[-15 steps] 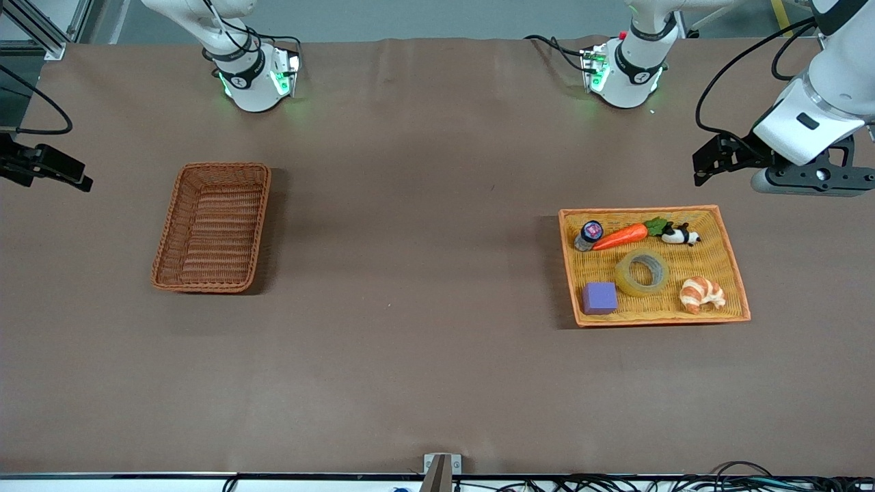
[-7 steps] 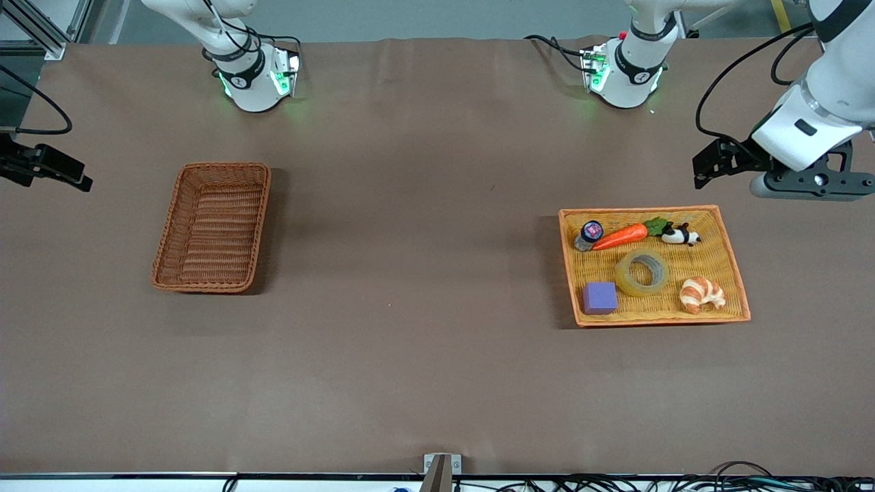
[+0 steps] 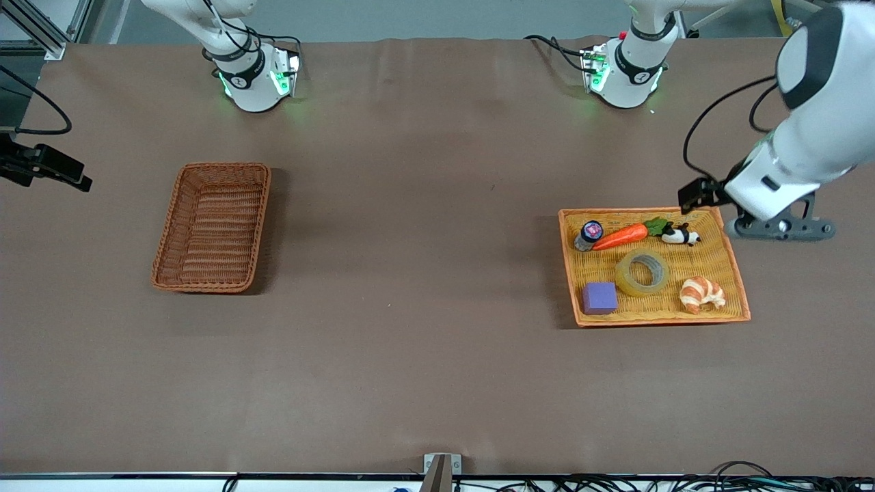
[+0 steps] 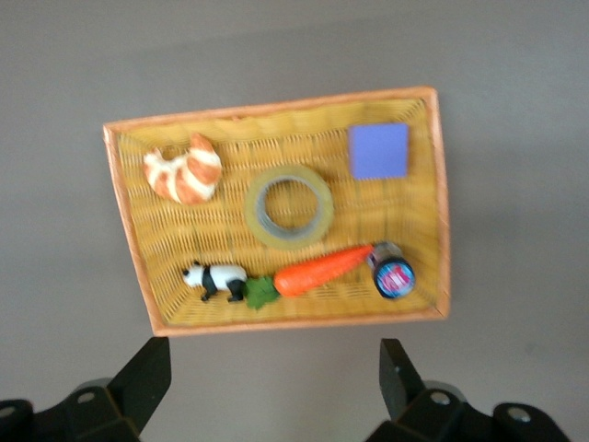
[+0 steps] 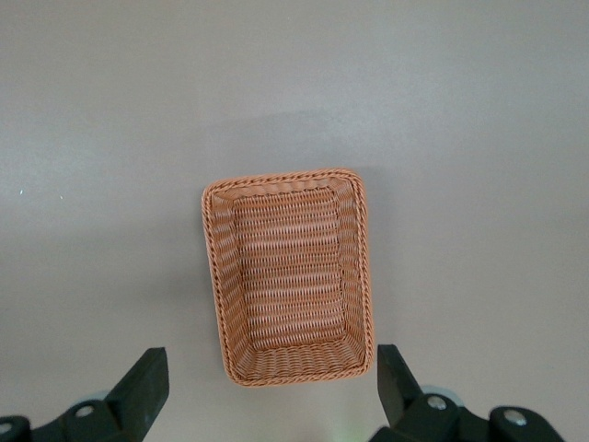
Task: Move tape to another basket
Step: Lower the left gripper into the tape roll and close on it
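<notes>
The tape point(image 3: 623, 275), a translucent yellowish ring, lies flat in the middle of the orange-yellow tray basket point(image 3: 656, 319). It also shows in the left wrist view point(image 4: 254, 219). My left gripper point(image 3: 779, 227) is open and empty, up in the air over the table beside the tray's rim point(image 4: 276, 109); its fingers stand wide apart point(image 4: 271, 382). The dark reddish-brown basket point(image 3: 212, 227) sits empty toward the right arm's end of the table. My right gripper point(image 5: 267, 387) is open and empty, high over the table beside that basket point(image 5: 290, 276), waiting.
In the tray with the tape lie a carrot point(image 3: 621, 236), a panda figure point(image 3: 680, 236), a small jar point(image 3: 589, 234), a purple block point(image 3: 599, 298) and a croissant point(image 3: 701, 293). Brown table between the two baskets.
My left arm has swung down and inward, bringing its gripper closer to the tray's rim. The right arm, the tape and both baskets have not moved.
</notes>
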Robot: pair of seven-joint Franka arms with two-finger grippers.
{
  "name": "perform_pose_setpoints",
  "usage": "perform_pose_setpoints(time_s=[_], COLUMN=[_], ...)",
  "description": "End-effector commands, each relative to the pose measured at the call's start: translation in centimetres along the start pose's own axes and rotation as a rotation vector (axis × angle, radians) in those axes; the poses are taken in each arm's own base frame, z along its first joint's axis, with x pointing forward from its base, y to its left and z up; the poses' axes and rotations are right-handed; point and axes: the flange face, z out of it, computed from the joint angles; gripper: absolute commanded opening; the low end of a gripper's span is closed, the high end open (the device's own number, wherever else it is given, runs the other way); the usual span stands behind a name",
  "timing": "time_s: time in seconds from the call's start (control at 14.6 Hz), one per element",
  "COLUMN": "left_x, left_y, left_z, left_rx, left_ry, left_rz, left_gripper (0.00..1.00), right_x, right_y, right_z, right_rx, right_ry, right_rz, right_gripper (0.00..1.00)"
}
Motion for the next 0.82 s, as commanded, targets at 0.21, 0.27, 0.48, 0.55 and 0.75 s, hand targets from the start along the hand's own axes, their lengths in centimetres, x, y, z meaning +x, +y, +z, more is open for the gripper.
perform_pose_setpoints(time_s=[0.21, 0.27, 0.48, 0.55, 0.75], left_x=[3.7, 4.1, 3.0, 2.4, 1.6], left_y=[-0.9, -1.3, -3.8, -3.5, -4.7], left_z=[6.2, 8.0, 14.1, 16.6, 23.3], left_rx=[0.014, 0.008, 0.001, -0.005, -0.027], left_ry=[-0.001, -0.010, -0.031, -0.008, 0.030], left_rz=[-0.008, -0.017, -0.053, -0.049, -0.074], left_gripper=[1.00, 1.00, 1.00, 1.00, 1.00], right_x=[-0.3, -0.3, -0.3, -0.3, -0.3], right_y=[0.3, 0.3, 0.3, 0.3, 0.3], right_z=[-0.1, -0.1, -0.1, -0.1, -0.1], right_rx=[0.020, 0.020, 0.020, 0.020, 0.020], right_ry=[0.001, 0.001, 0.001, 0.001, 0.001], right_rz=[-0.007, -0.007, -0.007, -0.007, -0.007], right_gripper=[1.00, 1.00, 1.00, 1.00, 1.00])
